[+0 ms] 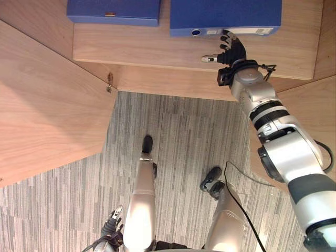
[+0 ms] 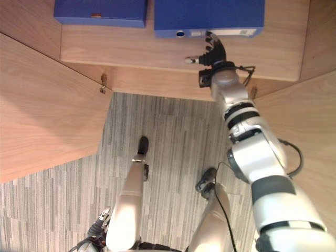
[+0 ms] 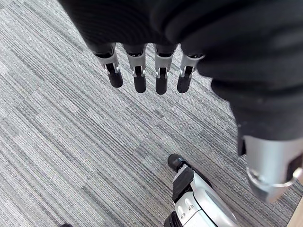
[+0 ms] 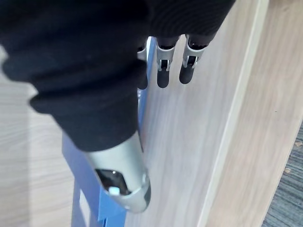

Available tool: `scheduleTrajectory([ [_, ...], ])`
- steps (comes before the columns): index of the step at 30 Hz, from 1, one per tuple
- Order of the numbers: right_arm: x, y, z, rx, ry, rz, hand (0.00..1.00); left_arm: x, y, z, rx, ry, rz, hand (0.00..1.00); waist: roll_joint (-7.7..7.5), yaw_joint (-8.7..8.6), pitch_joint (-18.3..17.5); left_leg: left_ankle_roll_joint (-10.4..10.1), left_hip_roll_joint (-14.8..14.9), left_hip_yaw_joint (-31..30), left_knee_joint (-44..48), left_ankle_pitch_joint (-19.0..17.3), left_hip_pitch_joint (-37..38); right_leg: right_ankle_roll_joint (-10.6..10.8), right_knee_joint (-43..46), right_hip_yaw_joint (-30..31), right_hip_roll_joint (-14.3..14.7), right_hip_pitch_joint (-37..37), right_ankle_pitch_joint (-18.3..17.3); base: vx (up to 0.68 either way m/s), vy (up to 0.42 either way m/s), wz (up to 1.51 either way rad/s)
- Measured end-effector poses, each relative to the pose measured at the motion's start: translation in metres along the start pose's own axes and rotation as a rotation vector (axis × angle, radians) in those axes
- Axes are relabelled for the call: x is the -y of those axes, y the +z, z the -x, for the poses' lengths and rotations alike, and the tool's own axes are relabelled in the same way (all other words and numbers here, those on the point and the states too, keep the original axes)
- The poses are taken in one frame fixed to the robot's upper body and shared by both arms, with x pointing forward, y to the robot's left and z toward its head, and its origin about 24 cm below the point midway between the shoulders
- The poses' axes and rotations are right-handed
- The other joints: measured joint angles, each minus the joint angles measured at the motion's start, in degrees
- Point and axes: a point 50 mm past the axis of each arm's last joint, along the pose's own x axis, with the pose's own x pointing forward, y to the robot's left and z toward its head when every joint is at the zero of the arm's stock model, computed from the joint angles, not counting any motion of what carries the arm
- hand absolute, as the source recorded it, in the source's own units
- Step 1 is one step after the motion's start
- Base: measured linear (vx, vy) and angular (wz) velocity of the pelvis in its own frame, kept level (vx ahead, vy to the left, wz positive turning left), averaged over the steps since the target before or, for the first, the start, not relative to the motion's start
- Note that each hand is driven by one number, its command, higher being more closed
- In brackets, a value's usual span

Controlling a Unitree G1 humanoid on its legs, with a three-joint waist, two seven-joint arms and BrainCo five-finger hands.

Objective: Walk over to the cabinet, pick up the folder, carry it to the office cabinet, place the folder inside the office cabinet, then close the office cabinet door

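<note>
Two blue folders lie flat on the wooden cabinet shelf. The right folder has its labelled spine facing me, and the left folder lies apart from it. My right hand reaches up to the right folder's spine, fingers straight and tips at its edge, thumb spread out to the side. In the right wrist view the fingers lie along the blue folder above the shelf board, not curled round it. My left hand hangs low by my side, its fingers straight over the grey carpet.
The cabinet's left door stands swung open towards me, with a hinge at the shelf's front corner. The right door is open beside my right arm. Grey striped carpet lies between the doors.
</note>
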Motion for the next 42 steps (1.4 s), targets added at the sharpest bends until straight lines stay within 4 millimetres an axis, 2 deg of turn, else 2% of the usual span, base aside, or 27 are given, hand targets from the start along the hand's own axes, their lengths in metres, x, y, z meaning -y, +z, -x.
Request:
scheduleTrajectory([
  [9,0.003,0.015,0.001,0.058,0.017,-0.042,0.0,-0.003,-0.005,0.005,0.0,-0.016,0.006,0.0,0.1,0.22,0.0,0.0,-0.1,0.2,-0.2,0.0,0.2,0.0,0.0,0.0,-0.1,0.0,0.0,0.01,0.019,0.0],
  [15,0.003,0.016,0.001,0.065,0.018,-0.043,0.0,-0.002,-0.005,0.005,0.004,-0.021,0.006,0.0,0.23,0.34,0.1,0.0,-0.1,0.2,-0.2,0.0,0.4,0.0,-0.1,0.1,-0.2,0.2,0.0,0.0,0.0,0.0],
  [20,0.004,0.017,0.001,0.069,0.013,-0.043,0.0,0.001,-0.005,0.005,0.008,-0.03,0.012,0.0,0.91,0.87,0.4,-0.1,-0.1,0.3,-0.6,0.1,0.8,0.0,-0.1,0.0,-0.2,0.5,0.0,0.0,0.0,0.0],
  [32,0.004,0.02,0.001,0.078,-0.005,-0.044,0.0,0.002,-0.004,0.005,0.013,-0.036,-0.009,0.0,0.95,1.07,0.4,-0.5,-0.2,0.3,-1.4,0.5,1.1,0.0,-0.3,0.0,-0.3,0.6,0.0,0.0,0.0,0.0],
  [38,0.013,0.061,0.008,0.279,-0.098,-0.181,0.0,0.005,-0.002,0.01,0.045,-0.063,-0.016,0.0,1.34,1.13,0.4,-0.4,-0.3,0.4,-1.8,0.7,1.5,0.0,-0.4,0.0,-0.5,0.9,0.0,0.01,0.011,0.0],
  [42,0.015,0.077,0.013,0.369,-0.145,-0.148,0.0,0.006,-0.001,0.012,0.056,-0.075,-0.006,0.0,1.51,0.93,0.3,-0.4,-0.4,0.7,-3.3,1.3,2.4,0.1,-0.9,0.0,-0.6,1.1,0.0,0.01,0.005,0.0],
])
